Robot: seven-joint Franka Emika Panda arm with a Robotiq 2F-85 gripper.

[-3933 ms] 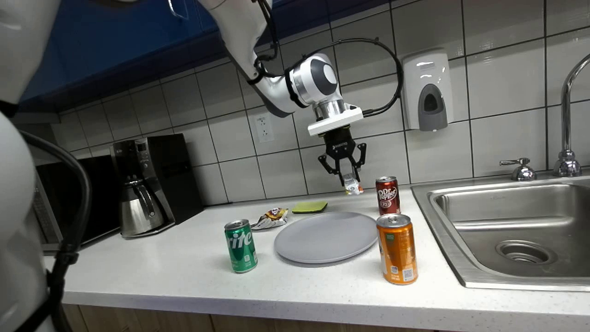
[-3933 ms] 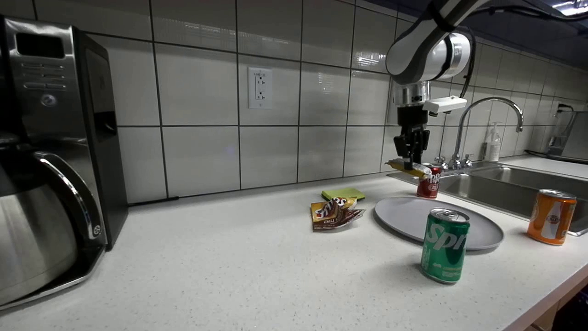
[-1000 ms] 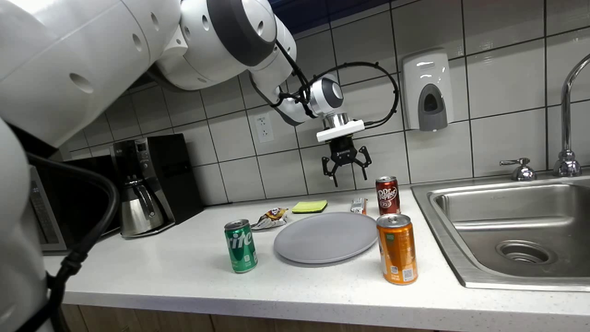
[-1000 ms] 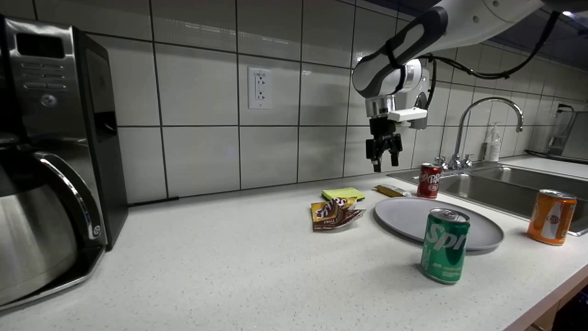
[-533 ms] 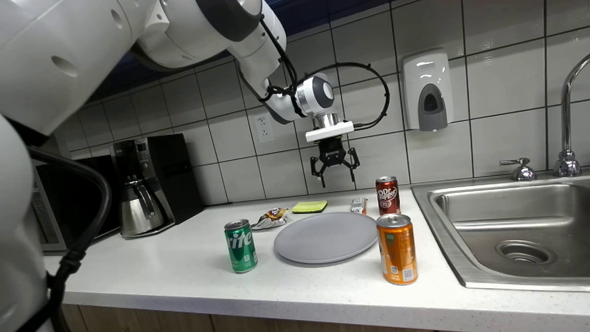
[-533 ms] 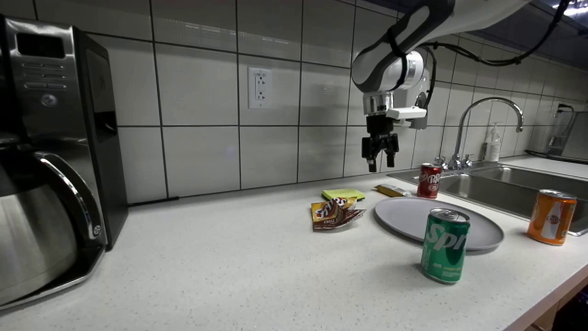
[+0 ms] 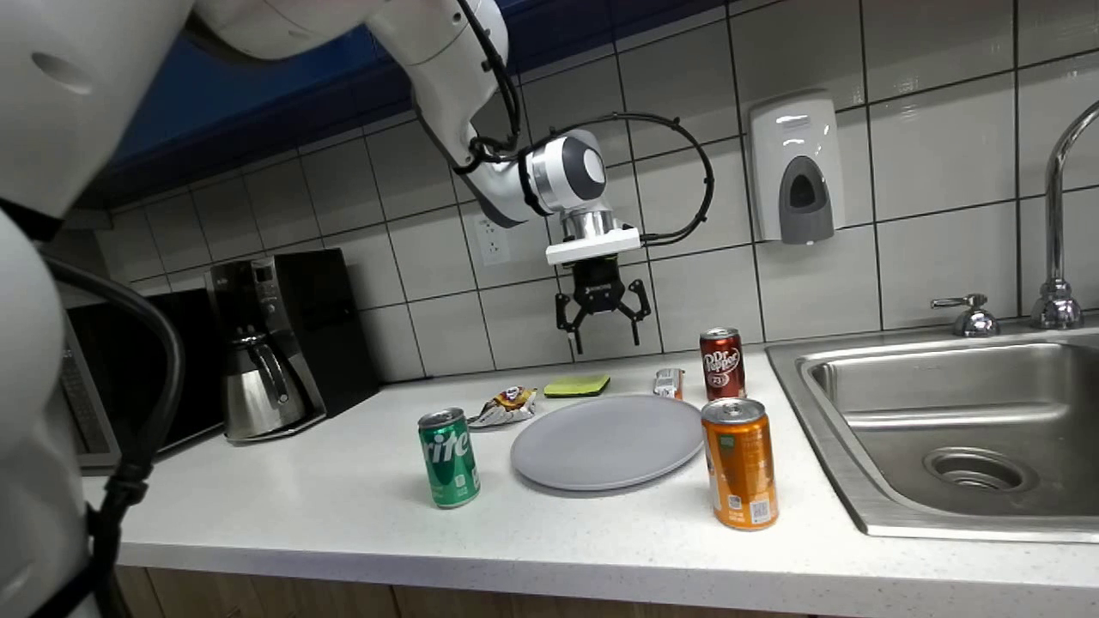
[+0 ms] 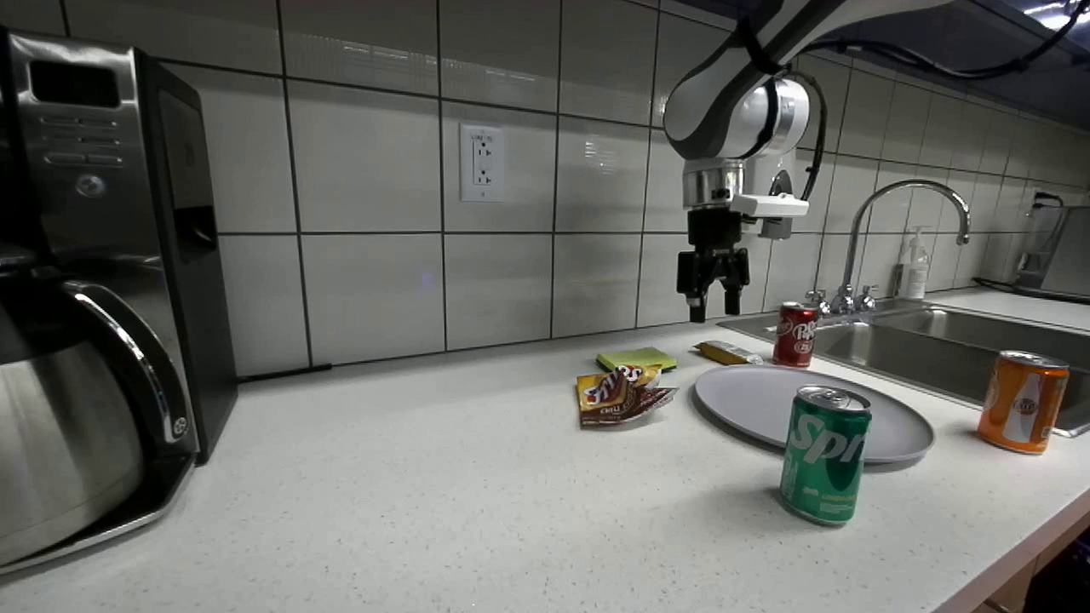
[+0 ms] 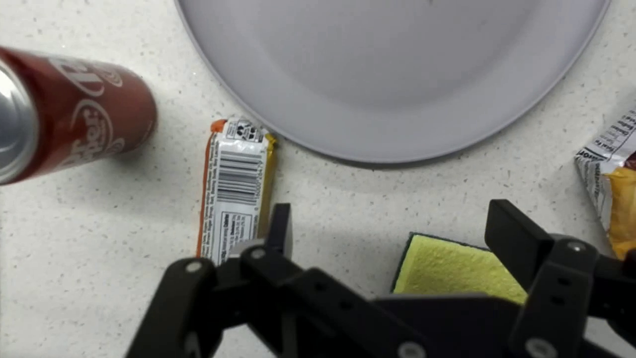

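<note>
Nothing is between the fingers of my gripper (image 7: 607, 346), which hangs wide open above the back of the counter in both exterior views. In the wrist view the open gripper (image 9: 390, 219) looks down on a yellow-green sponge (image 9: 452, 271), partly hidden by the right finger and palm. By the left finger lies a wrapped snack bar (image 9: 236, 179), barcode side up, its lower end covered by the gripper. Past the fingertips is the grey plate (image 9: 387, 74), whose rim almost meets the bar. A dark red Dr Pepper can (image 9: 99, 109) stands left of the bar.
A crumpled snack wrapper (image 8: 622, 396) lies beside the sponge and plate. The green Sprite can (image 7: 449, 459) and orange can (image 7: 740, 463) stand upright near the plate. The sink (image 7: 816, 429) borders the counter; a coffee maker (image 7: 283, 343) stands opposite. Behind runs the tiled wall with an outlet (image 8: 482, 163).
Nearly four seconds ago the gripper held the snack bar aloft; by one second ago the bar lay on the counter and the fingers were open. Since then the arm has shifted toward the sponge side.
</note>
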